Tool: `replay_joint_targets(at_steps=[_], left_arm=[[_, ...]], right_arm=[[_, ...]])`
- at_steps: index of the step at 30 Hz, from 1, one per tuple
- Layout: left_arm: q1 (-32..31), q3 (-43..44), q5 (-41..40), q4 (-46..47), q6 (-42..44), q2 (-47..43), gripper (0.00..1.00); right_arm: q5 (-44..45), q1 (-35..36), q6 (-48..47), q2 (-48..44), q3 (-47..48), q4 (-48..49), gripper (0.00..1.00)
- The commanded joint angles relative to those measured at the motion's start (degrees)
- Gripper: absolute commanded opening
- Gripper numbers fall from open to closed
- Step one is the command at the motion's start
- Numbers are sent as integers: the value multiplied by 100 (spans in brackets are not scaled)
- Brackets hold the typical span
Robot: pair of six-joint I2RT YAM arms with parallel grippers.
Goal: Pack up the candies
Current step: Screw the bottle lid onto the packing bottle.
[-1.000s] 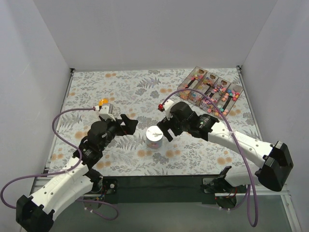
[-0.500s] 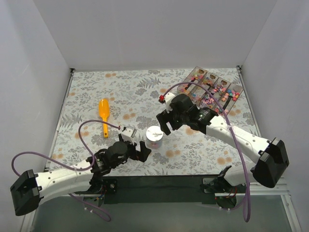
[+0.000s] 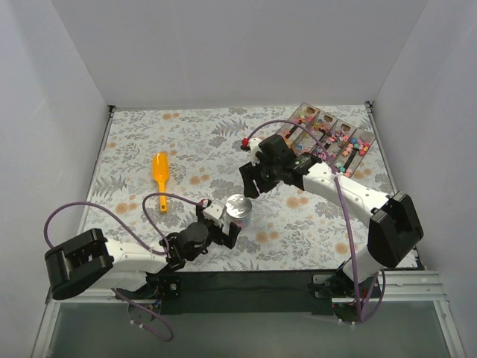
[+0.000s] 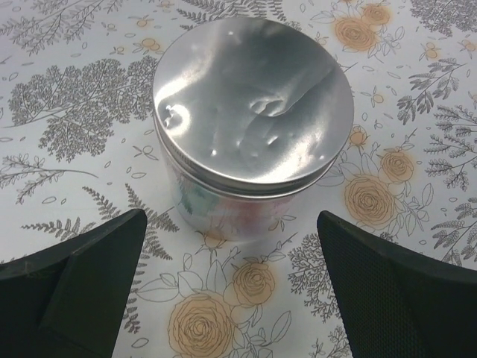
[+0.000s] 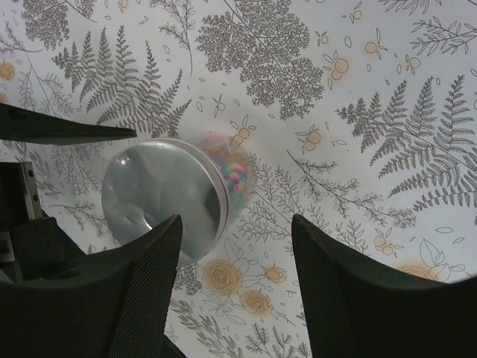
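Bright, even, nearly shadowless light; soft glare on the metal lid (image 4: 253,104).

headcount, live

1 lidded jar (image 3: 239,209). 1 orange scoop (image 3: 160,173). 1 tray (image 3: 297,113), split into 4 compartments (image 3: 304,123). candies (image 3: 347,139): way too many n too small to count. left gripper (image 3: 226,236) + right gripper (image 3: 250,185) = 2.

Lidded jar (image 3: 239,208) close between left end effector (image 3: 226,233) and right end effector (image 3: 250,189); open tablecloth (image 3: 298,224) rightward.
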Motion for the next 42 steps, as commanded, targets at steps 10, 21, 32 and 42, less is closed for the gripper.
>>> replay_joint_targets(at_steps=[10,21,32,42], left_arm=[[-2,203,412,2217,820,1229,98],[42,537,352,2762,811,2205,98],[42,687,149,2824,723,2601,79],[42,670,123,2859,565,2785,61]], right_arm=[[-1271,-139,-43,665,471,6,59],[-1430,-139,-70,745,260,68,45],[-1421,-139,150,183,-468,173,39],[-1430,142,1133,-889,-1953,832,29]])
